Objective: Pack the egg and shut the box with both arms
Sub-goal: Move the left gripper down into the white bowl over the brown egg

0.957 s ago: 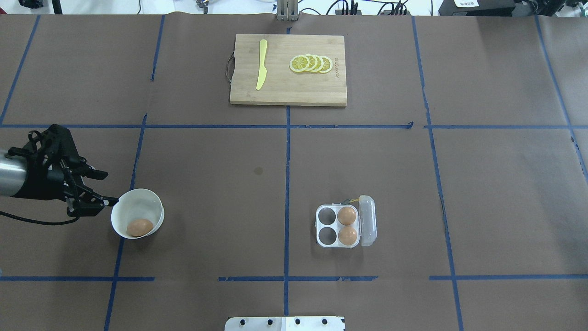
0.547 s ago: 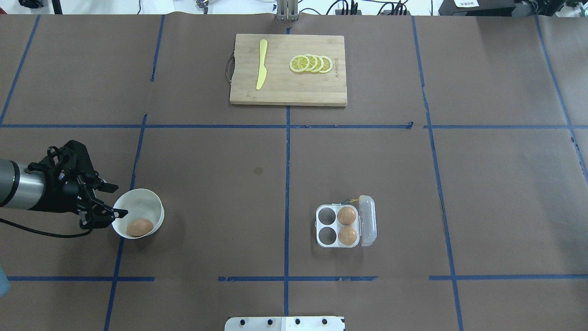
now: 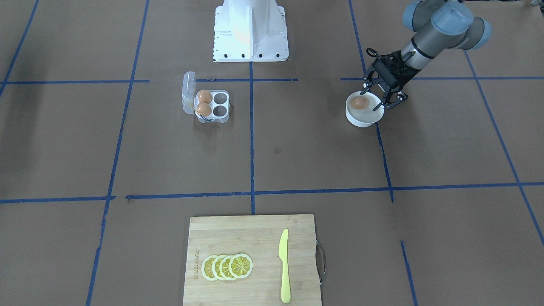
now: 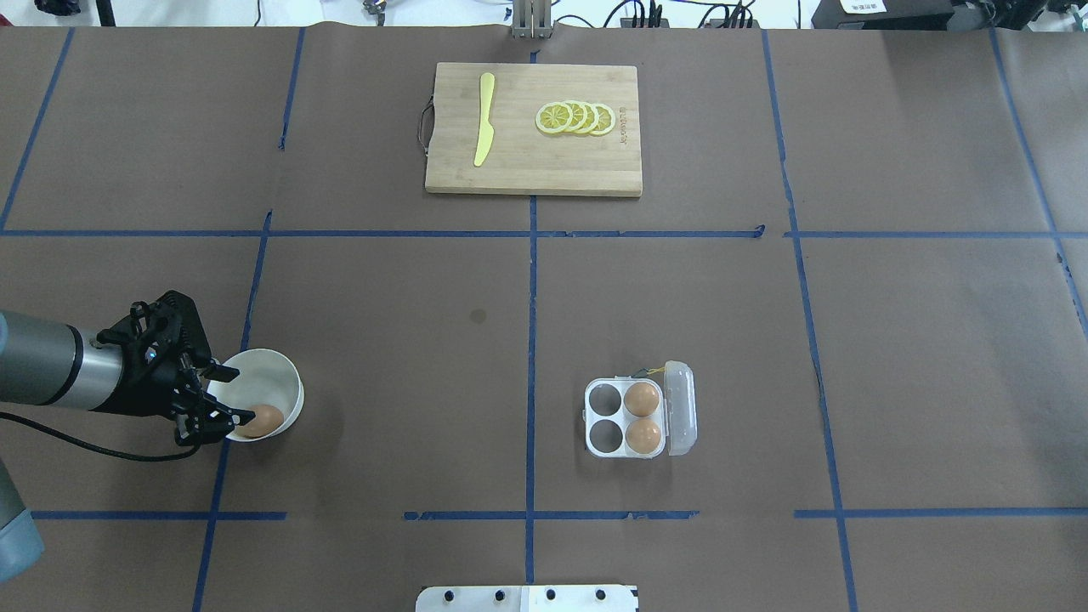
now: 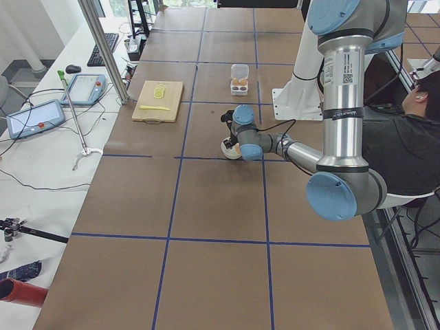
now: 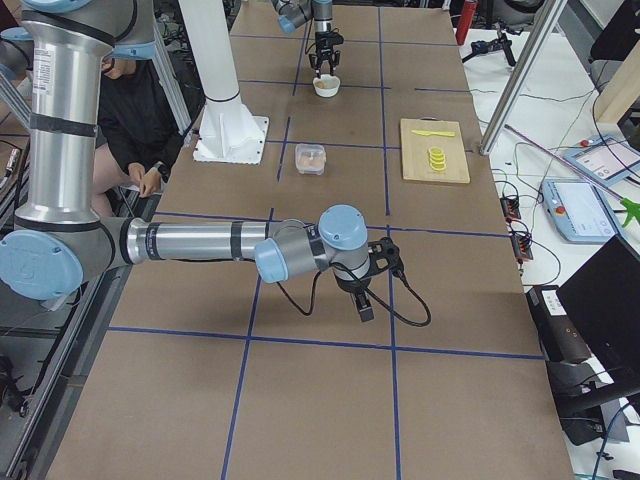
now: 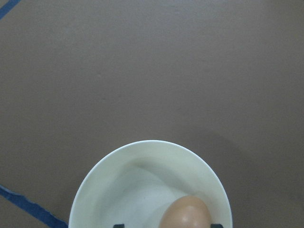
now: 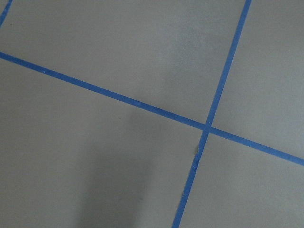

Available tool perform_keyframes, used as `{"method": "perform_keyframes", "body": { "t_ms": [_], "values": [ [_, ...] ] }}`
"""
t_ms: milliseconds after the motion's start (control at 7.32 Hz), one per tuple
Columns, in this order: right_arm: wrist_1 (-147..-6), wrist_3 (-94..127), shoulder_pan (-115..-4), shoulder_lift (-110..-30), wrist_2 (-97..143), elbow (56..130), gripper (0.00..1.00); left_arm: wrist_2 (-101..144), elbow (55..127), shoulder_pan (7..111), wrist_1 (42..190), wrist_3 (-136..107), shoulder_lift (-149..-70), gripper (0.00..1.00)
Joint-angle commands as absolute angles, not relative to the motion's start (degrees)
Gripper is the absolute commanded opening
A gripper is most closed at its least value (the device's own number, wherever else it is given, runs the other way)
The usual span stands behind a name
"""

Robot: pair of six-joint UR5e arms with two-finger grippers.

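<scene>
Eggs, 3: one egg (image 4: 263,417) in bowl (image 4: 285,364), 8 o'clock; two in box (image 4: 682,408), 5 o'clock. Left gripper (image 4: 245,394) spread wide astride egg; right gripper (image 6: 364,308): open, empty. Board stamp (image 4: 623,126) unreadable.

Even, diffuse light from above fell on the brown table (image 4: 382,340). It was bright enough in the overhead and front-facing views to keep the blue tape lines (image 4: 532,297) crisp. Shadows were faint and soft-edged. The white pedestal base (image 3: 250,29) was bright, with detail still clear. The left wrist view was soft: the bowl (image 7: 102,194) looked slightly hazy and the egg (image 7: 186,214) at the bottom edge was blurred. A dim shadow lay on the table to the bowl's right. The right wrist view was flat and greyish, with a broad soft shadow at lower left. Both side views showed wide-angle stretch, making the near left arm (image 5: 342,103) and the near right arm (image 6: 190,243) loom large.
</scene>
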State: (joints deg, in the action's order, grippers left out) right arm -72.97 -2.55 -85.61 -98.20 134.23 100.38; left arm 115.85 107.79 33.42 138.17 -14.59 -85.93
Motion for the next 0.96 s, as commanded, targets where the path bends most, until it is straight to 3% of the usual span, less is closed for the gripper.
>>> {"method": "perform_keyframes", "body": {
  "t_ms": [0, 820],
  "values": [
    [-73.04, -2.55, -85.61, -98.26, 134.21, 100.28, 1.00, 115.84, 106.62, 33.14, 138.16, -14.59, -86.74, 0.67],
    [-73.04, -2.55, -85.61, -98.35, 134.30, 100.28, 1.00, 115.66, 104.42, 33.13, 138.25, -14.33, -88.07, 0.67]
  ]
}}
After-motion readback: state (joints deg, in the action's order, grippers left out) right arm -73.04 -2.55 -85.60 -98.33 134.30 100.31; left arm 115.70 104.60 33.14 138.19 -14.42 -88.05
